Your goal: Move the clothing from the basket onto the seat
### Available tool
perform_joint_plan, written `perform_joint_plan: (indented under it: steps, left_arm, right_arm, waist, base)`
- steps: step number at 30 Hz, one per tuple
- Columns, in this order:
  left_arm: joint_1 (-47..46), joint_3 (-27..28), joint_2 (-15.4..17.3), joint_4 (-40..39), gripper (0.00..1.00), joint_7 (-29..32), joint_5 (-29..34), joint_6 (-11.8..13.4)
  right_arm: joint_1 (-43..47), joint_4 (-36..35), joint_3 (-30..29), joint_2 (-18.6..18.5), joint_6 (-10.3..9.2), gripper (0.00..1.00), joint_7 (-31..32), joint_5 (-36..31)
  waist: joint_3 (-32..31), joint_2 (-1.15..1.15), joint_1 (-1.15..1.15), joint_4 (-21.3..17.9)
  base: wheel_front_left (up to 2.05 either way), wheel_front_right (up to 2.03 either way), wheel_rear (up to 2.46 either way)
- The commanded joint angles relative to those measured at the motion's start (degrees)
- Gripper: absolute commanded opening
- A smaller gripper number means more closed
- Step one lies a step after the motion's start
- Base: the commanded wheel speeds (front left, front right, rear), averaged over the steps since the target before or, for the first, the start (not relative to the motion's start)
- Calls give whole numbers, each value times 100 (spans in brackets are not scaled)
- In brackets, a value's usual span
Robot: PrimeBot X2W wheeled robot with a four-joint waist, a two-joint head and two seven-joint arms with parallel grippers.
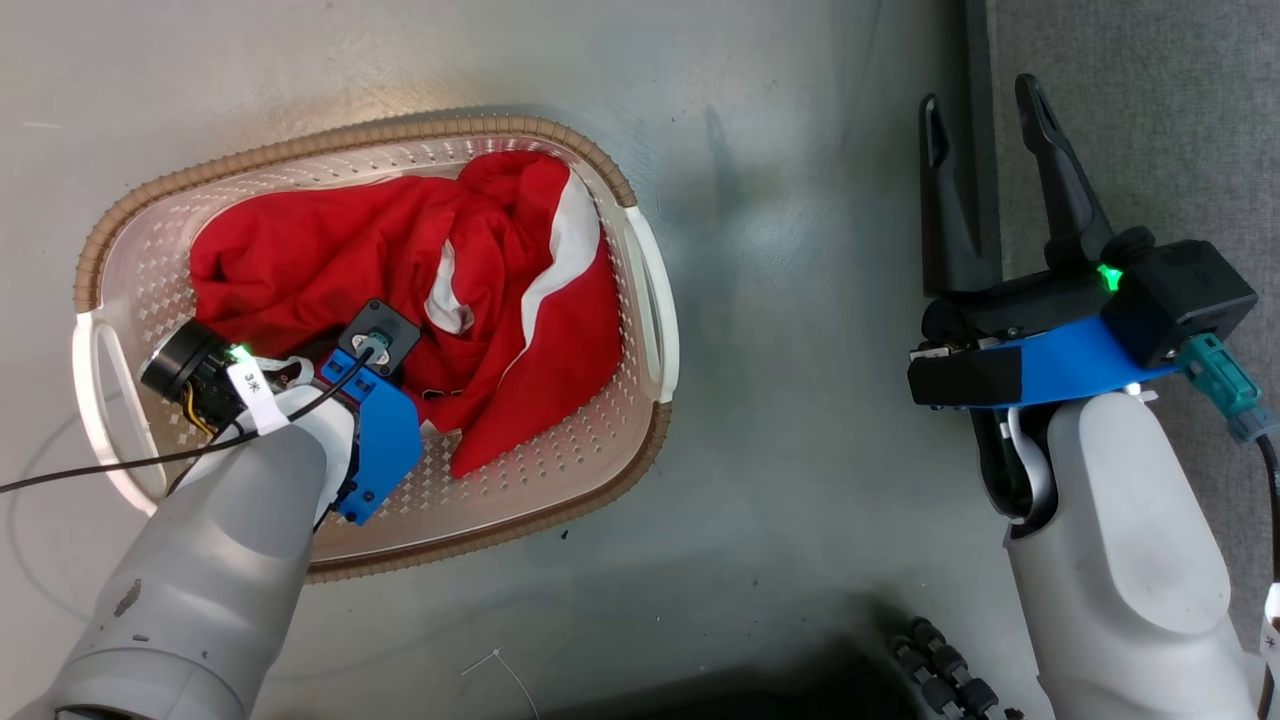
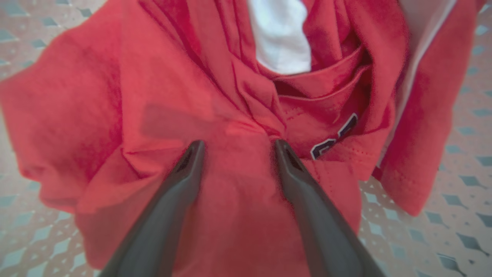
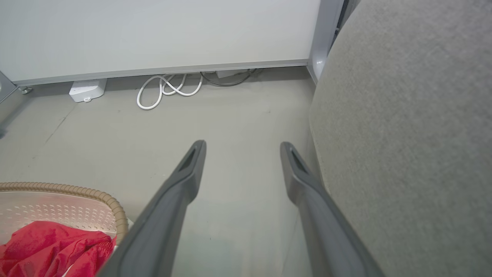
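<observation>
The clothing (image 1: pixel 400 250) lies bunched in the basket (image 1: pixel 350 135), a crumpled heap of bright red with a white stripe (image 1: pixel 565 240) curving down its right side. The heap fills the far and middle part of the basket, and one red corner trails toward the near rim. The basket stands on the grey floor (image 1: pixel 800 450), well to the left of the seat (image 1: pixel 1150 100), whose grey fabric edge shows at the upper right of the head view.

The left arm reaches down into the near left part of the basket. In the left wrist view its dark fingers (image 2: pixel 180 184) are spread, with their tips down at the red cloth and a band of fabric lying between them. The left jaws are released and have nothing clenched. Just beside the right-hand tip a dark printed logo (image 2: pixel 332 142) with a white outline shows on a fold.

The right arm hangs over the bare floor between basket and seat, its fingers (image 1: pixel 1060 170) parted. The right jaws are released and empty. In the right wrist view the seat rises close beside the right-hand finger, while the basket's brown rim and some red cloth sit at the lower left. Beyond, a looped white cable (image 3: pixel 165 90) and a small white box (image 3: pixel 87 89) lie at the foot of a pale wall (image 3: pixel 153 34).
</observation>
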Motion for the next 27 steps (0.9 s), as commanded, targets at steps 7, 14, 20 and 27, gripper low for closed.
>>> perform_joint_plan:
  steps: [7, 14, 20, 27]
  left_arm:
    - [-133, -110, -6, 22, 0, 168, 4, 86]
    - [-45, -148, -288, 20, 0, 130, -95, 157]
    - [138, -196, -528, -50, 0, -74, -232, 231]
    - [521, -256, -602, -305, 0, -577, -484, 229]
  right_arm:
    - [-43, 12, -58, -12, -4, 100, -32, -11]
    - [90, 83, -150, -13, -4, 100, -32, -67]
    - [271, 177, -206, -13, -4, 100, -32, -133]
    - [504, 304, -274, -13, -4, 100, -32, -214]
  waist:
    - [-27, 0, -1, 20]
    - [-341, 0, -1, 105]
    - [-805, 0, -1, 224]
    - [-1422, 0, -1, 404]
  base:
    - [0, 0, 0]
    - [0, 0, 0]
    - [0, 0, 0]
    - [0, 0, 0]
